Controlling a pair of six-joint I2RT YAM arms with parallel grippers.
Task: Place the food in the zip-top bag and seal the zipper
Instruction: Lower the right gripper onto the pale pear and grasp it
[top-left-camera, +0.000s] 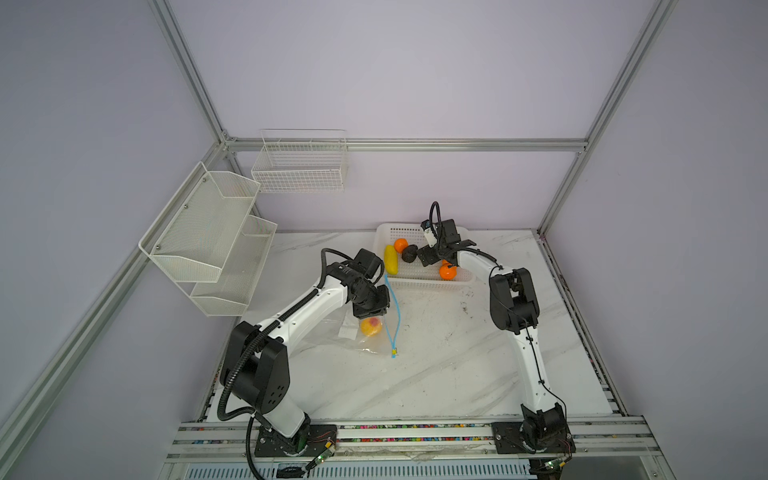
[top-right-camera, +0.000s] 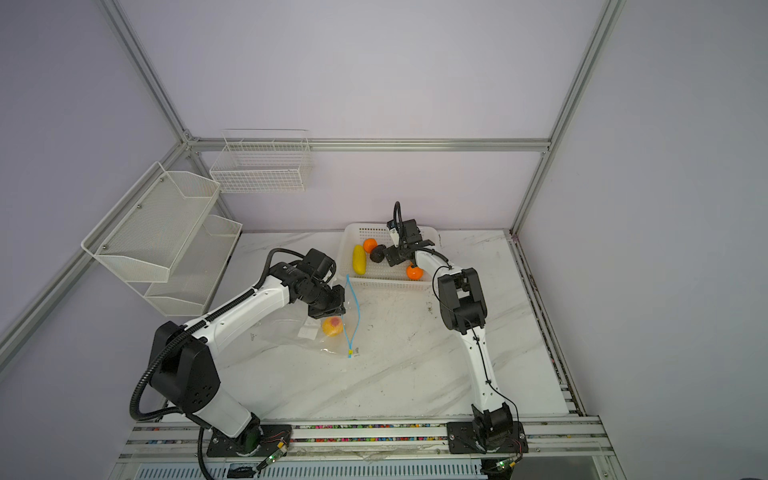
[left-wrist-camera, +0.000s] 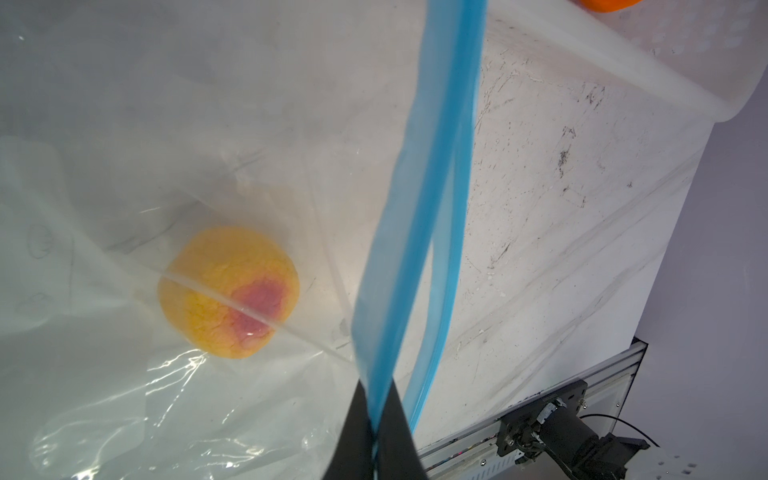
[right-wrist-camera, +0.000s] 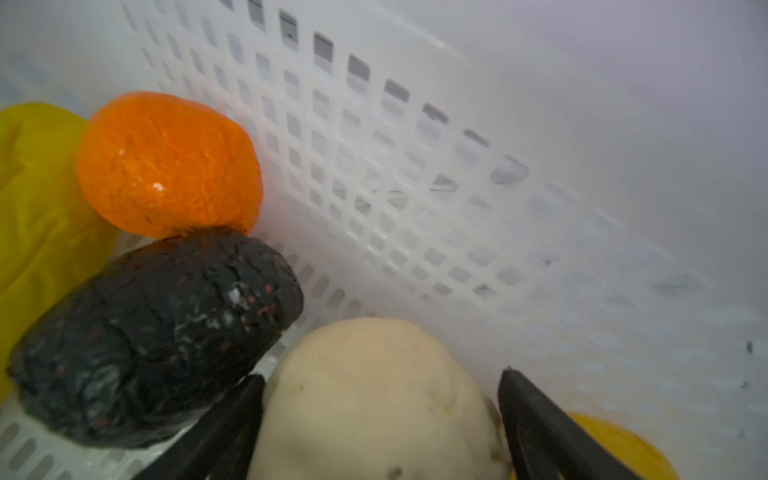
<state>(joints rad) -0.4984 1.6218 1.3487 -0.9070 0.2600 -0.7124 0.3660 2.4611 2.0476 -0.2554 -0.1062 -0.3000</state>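
- My left gripper (left-wrist-camera: 376, 399) is pressed tight on the smooth light-blue zipper (left-wrist-camera: 432, 166) of the crinkly clear zip-top bag (top-left-camera: 328, 332), which lies on the marble-look table (top-left-camera: 436, 365).
- One round yellow fruit (left-wrist-camera: 228, 291) with a red blush sits inside the bag.
- My right gripper (right-wrist-camera: 380, 378) is down in the white perforated basket (right-wrist-camera: 415, 187), jaws spread either side of the cream lumpy ball (right-wrist-camera: 374, 415).
- Beside it, a cracked, rough black lump (right-wrist-camera: 158, 340) touches a glossy orange ball (right-wrist-camera: 166, 162).
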